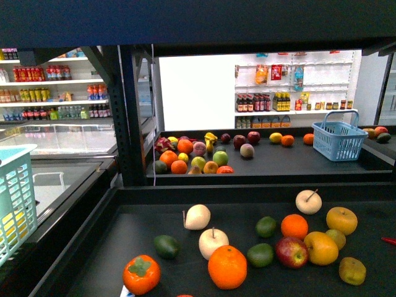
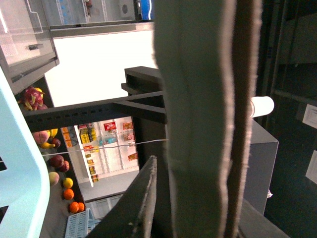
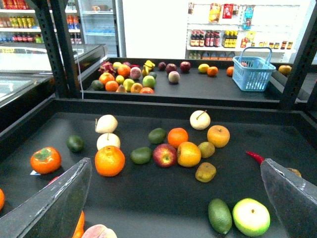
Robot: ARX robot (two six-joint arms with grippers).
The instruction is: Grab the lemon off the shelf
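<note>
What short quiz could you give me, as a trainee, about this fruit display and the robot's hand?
1. True or false: the blue basket stands on the far tray of the shelf.
2. Which thing lies right next to the lemon on that far tray? A) an orange B) a bottle C) a red pepper
3. In the right wrist view, is the right gripper open or shut?

Key: 1 true; 2 A; 3 open, its two fingers stand wide apart over the near tray.
</note>
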